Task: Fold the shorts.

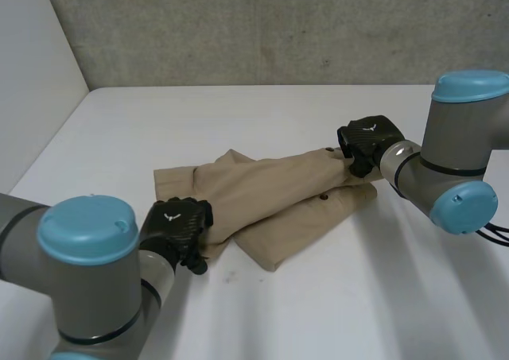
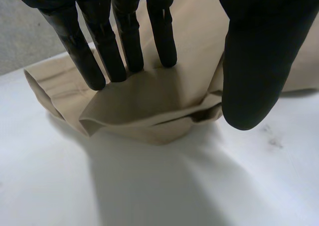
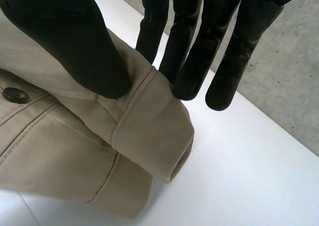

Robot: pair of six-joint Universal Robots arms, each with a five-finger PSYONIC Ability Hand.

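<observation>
White desk (image 1: 334,312) in front of a rough grey concrete wall (image 1: 278,26); tan shorts (image 1: 270,193) lie mid-desk with a robot hand at each end.

Shorts: tan twill with a fine diagonal weave, part folded and rumpled, the upper layer lying slantwise over the lower. The stitched waistband (image 3: 149,121) has parallel seam lines, and a dark round button (image 3: 15,95) sits near it. Right robot hand (image 1: 367,141) is at the waistband corner, with its thumb (image 3: 75,46) on top of the band and fingers (image 3: 194,61) behind it, pinching the band between them. Left robot hand (image 1: 179,225) is at the near leg end, where straight fingers (image 2: 94,61) and the thumb (image 2: 254,76) opposite stand open around a raised fold of cloth. The back of each hand is glossy black with a woven pattern and a small white emblem, too small to read.
</observation>
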